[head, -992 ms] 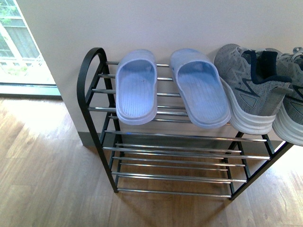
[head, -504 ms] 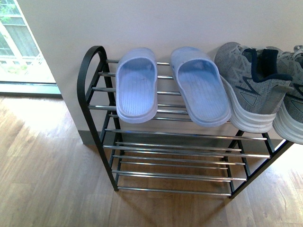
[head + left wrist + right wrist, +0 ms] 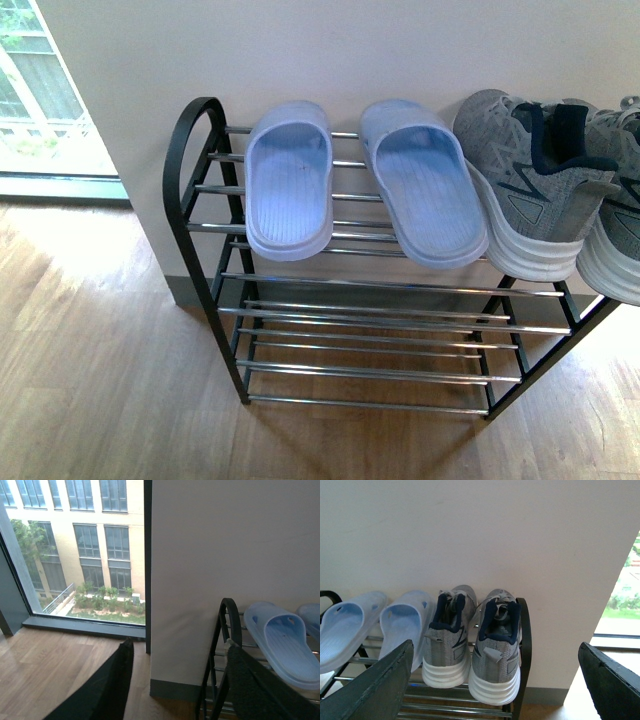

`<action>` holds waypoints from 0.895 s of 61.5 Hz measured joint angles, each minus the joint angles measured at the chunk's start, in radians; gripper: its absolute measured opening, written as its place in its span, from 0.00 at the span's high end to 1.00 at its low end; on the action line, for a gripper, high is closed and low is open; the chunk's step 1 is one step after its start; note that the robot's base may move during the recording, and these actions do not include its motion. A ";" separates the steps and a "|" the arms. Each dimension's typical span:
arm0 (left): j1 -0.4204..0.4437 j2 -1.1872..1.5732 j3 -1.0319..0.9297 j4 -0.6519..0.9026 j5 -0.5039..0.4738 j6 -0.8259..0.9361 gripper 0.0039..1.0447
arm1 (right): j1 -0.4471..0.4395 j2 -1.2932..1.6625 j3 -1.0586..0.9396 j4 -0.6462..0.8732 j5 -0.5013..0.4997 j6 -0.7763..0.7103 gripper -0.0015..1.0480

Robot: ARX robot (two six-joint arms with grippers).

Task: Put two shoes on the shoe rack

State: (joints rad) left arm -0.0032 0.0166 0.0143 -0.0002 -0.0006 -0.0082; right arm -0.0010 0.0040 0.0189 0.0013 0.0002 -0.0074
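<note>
At the far left of the front view a window [image 3: 35, 90] is letting in daylight over the wood floor [image 3: 90, 380], and neither arm is showing there. Right of it, the shoe rack [image 3: 190, 170] is standing against the pale wall [image 3: 330, 45], its black rounded end sitting left of centre and its chrome rods running toward the right edge. On the top shelf two light blue slippers are lying side by side, the left slipper [image 3: 288, 180] at upper centre and the right slipper [image 3: 420, 185] just beside it. Further right the two shoes are sitting on the same shelf, heels facing the camera: the left sneaker [image 3: 525, 185] is touching the right slipper's edge, and the right sneaker [image 3: 612, 230] is being cut off by the frame's right edge. In the left wrist view the left gripper [image 3: 175, 685] is hovering with its fingers [image 3: 107, 690] spread wide and holding nothing, at the bottom of the frame near the rack's rounded end. In the right wrist view the right gripper [image 3: 490, 685] is likewise gaping wide and bare, its fingers [image 3: 375, 690] framing both sneakers at lower centre.
</note>
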 joint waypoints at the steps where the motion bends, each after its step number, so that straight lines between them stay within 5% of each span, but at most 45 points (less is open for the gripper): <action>1: 0.000 0.000 0.000 0.000 0.000 0.000 0.39 | 0.000 0.000 0.000 0.000 0.000 0.000 0.09; 13: 0.000 0.000 0.000 0.000 0.000 0.003 0.07 | 0.000 0.001 0.000 0.000 0.000 0.000 0.09; 55: 0.000 0.000 0.000 0.000 0.000 0.004 0.09 | 0.000 0.000 0.000 0.000 0.000 0.001 0.09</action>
State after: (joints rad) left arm -0.0032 0.0162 0.0143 -0.0006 -0.0002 -0.0044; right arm -0.0010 0.0044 0.0189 0.0013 0.0002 -0.0063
